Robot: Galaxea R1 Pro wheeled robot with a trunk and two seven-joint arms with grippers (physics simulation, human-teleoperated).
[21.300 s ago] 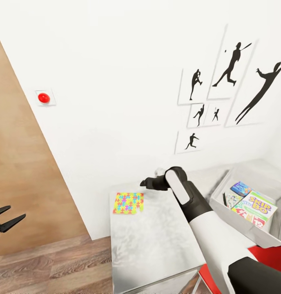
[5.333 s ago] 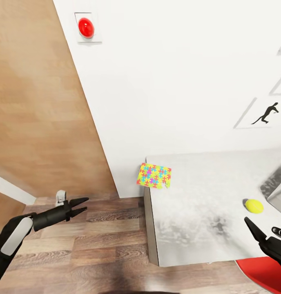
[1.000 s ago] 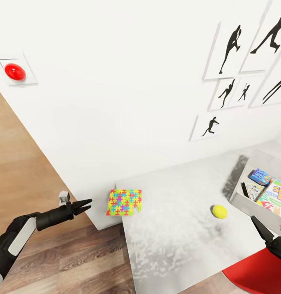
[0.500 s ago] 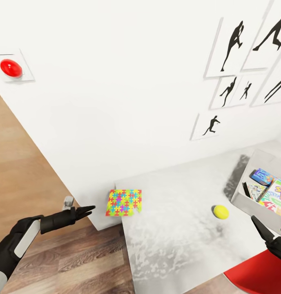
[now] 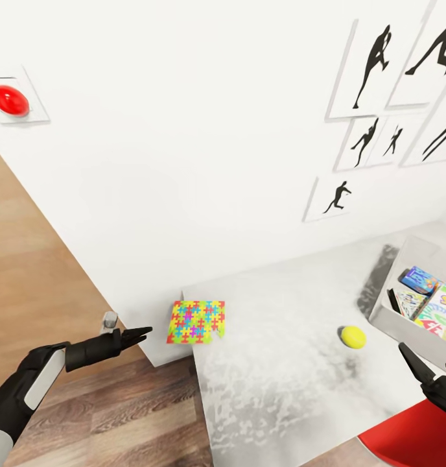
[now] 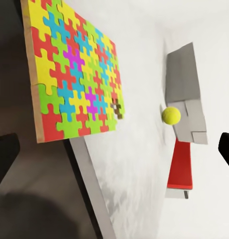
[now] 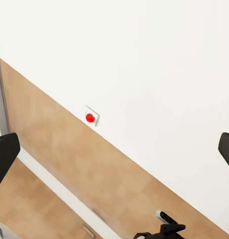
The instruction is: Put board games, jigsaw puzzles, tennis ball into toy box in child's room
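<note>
Toy box [image 5: 404, 272] cut off, jigsaw puzzle [image 5: 197, 321] overhanging table [image 5: 281, 383] corner

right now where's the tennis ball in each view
Head view: tennis ball on the table, right of centre, just short of the toy box.
Left wrist view: tennis ball beyond the jigsaw puzzle.
Right wrist view: not in it.
Shared landmark: the jigsaw puzzle overhanging the table's corner.

Jigsaw puzzle [image 5: 197, 321] laid on table [image 5: 275, 376] at far-left corner, overhanging edge. Tennis ball [image 5: 352, 336] set on table well right of puzzle, just before toy box [image 5: 404, 327]. Board games [image 5: 430, 301] held in toy box. Left gripper [image 5: 140, 335] positioned left of puzzle, off table.
</note>
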